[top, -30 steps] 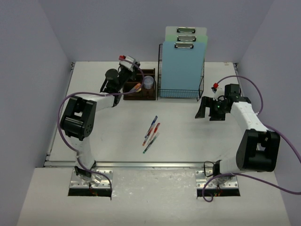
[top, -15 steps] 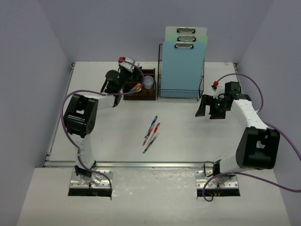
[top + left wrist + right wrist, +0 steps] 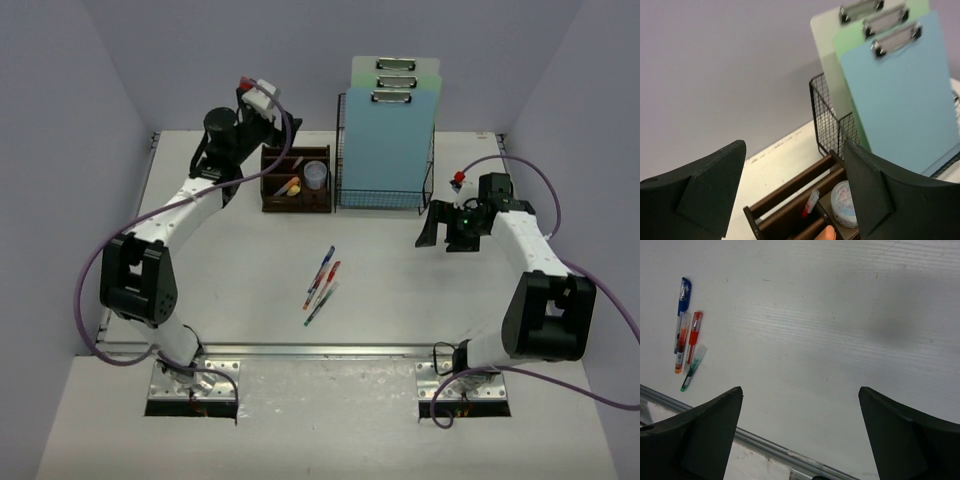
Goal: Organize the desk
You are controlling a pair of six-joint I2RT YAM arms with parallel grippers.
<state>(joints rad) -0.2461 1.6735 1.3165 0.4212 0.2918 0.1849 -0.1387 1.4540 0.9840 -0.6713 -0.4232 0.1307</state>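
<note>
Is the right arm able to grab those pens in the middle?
Probably yes. The pens lie loose on the bare desk, and nothing stands between them and the right gripper. It is open and empty, off to one side of them.

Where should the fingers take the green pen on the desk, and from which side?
Take the green pen across its barrel toward the tip nearest the rail, coming straight down from above. It lies flat on the desk, and that end pokes out past the red pen beside it, probably leaving most room.
</note>
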